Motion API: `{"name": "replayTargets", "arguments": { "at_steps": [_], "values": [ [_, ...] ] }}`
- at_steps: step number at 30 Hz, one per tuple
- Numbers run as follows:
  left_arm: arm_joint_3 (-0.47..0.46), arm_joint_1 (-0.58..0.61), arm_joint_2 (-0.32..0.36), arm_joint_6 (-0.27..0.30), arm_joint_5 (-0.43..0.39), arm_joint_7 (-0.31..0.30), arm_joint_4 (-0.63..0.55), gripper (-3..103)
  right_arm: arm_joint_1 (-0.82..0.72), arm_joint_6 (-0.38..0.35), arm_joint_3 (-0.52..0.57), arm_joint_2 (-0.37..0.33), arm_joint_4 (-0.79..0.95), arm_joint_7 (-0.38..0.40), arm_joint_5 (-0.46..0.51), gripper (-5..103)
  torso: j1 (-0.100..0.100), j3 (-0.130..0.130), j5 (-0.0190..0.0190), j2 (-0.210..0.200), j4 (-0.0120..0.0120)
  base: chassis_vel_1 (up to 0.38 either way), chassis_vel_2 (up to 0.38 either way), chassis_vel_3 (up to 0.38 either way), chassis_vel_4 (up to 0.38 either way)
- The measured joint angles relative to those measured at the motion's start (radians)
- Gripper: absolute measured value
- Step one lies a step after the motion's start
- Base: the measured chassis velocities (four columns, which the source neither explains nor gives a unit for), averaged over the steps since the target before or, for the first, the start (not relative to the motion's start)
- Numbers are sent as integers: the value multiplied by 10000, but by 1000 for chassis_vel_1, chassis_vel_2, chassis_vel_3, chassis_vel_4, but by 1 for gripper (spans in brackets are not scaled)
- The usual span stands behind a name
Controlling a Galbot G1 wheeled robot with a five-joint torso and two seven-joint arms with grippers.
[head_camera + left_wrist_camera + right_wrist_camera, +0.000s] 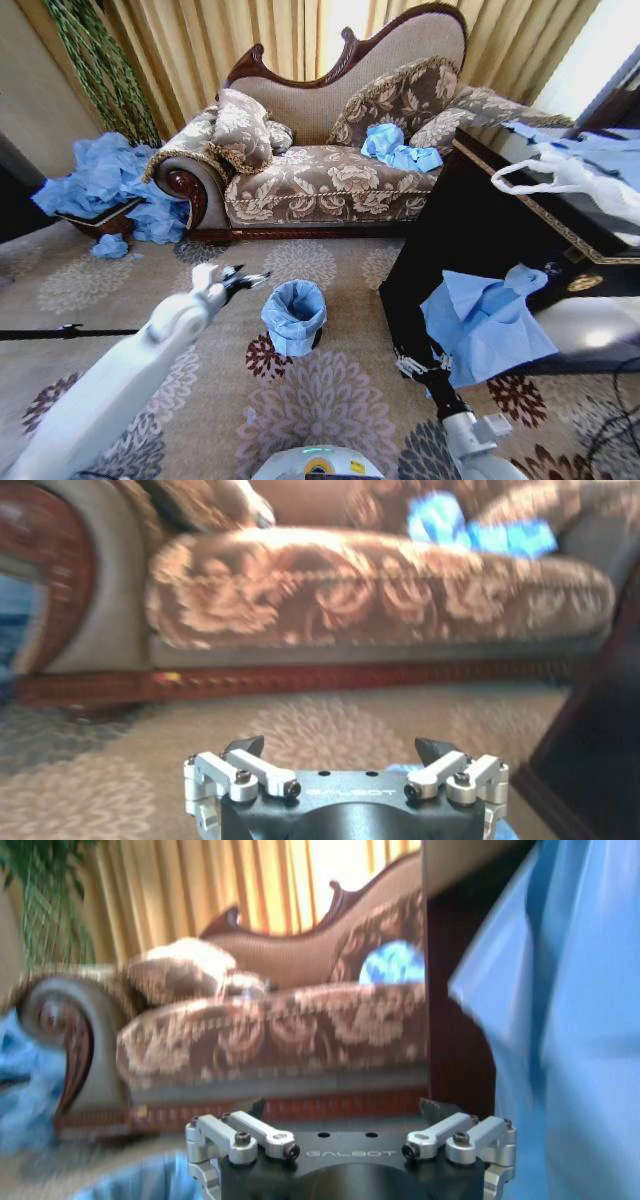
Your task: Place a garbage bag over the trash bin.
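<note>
Head view: trash bin (294, 318) on carpet in front of sofa (320, 175), garbage bag (297, 300) already draped over it, mouth open, nothing seen inside. Left gripper (245, 281) just beside bin, sofa side; jaws spread, holding nothing. Right gripper (343, 1111) near bin, away from sofa; jaws apart, empty. Judged step: fitting near done. Next move calls for moving both grippers away from bin.
</note>
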Motion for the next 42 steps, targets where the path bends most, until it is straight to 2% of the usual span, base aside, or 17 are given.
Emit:
{"name": "replayTargets", "arguments": {
  "at_steps": [2,3,4,5,6,7,8,9,10,12,13,14,17,21,25,36,42],
  "values": [
    [-1556,1710,-914,-588,878,118,-1075,100,-243,3,-102,110,677,320,-306,100,0,0,-12,1,-15,0,0,0,0],
    [-1556,1710,-914,-588,878,118,-1075,100,-243,3,-102,110,677,320,-306,100,0,0,-12,1,-15,0,0,0,0],
    [-2042,2429,-1373,-874,1133,235,-1500,100,-336,5,-145,135,849,382,-423,100,0,0,2,1,-15,0,0,0,0],
    [-2674,3530,-2269,-1428,1599,573,-2122,100,-484,21,-237,187,1071,490,-615,100,0,0,-7,1,-4,0,0,0,0],
    [-2674,3530,-2269,-1428,1599,573,-2122,100,-484,21,-237,187,1071,490,-615,100,0,0,-7,1,-4,0,0,0,0],
    [-2912,4031,-2768,-1779,1876,751,-2421,100,-539,37,-297,216,1131,546,-701,100,-1,-1,-11,1,-5,0,0,0,0],
    [-3187,5011,-3811,-2470,2701,939,-3010,100,-656,63,-431,372,1211,777,-989,100,-2,-2,1,1,1,0,0,0,0],
    [-3187,5011,-3811,-2470,2701,939,-3010,100,-656,63,-431,372,1211,777,-989,100,-2,-2,1,1,1,0,0,0,0],
    [-3199,5441,-4305,-2730,3199,1018,-3302,103,-764,79,-473,505,1227,880,-1220,100,-2,-1,-2,1,3,0,0,0,0],
    [-2959,6023,-5026,-3191,3888,1124,-3606,97,-981,171,-532,767,1253,971,-1708,100,-2,-2,3,1,-9,0,0,0,0],
    [-2660,6417,-5527,-3417,4285,1237,-3664,98,-1159,243,-628,933,1336,999,-1990,100,-1,0,-6,1,-15,0,0,0,0],
    [-2660,6417,-5527,-3417,4285,1237,-3664,98,-1159,243,-628,933,1336,999,-1990,100,-1,0,-6,1,-15,0,0,0,0],
    [-2205,6959,-6590,-3513,5255,1359,-3670,100,-1293,267,-802,1238,1637,1081,-2517,100,-1,0,-5,1,-6,0,0,0,0],
    [-2103,7330,-7028,-3416,5333,1526,-3644,100,-1422,207,-805,1565,1951,1107,-3085,100,0,1,-4,1,-6,0,0,0,0],
    [-2130,7472,-6908,-3487,5313,1729,-3614,100,-1572,134,-739,1794,2344,1171,-3288,100,1,1,-7,1,-10,0,0,0,0],
    [-1977,6884,-5445,-3341,4782,2129,-3556,100,-1283,222,12,1952,2301,918,-3315,100,2,2,-6,-2,-8,0,0,0,0],
    [-2701,6003,-4681,-3281,3654,2119,-3543,100,-1333,271,-313,2223,2229,755,-3273,100,2,3,-7,-2,-9,0,0,0,0]
  ]
}}
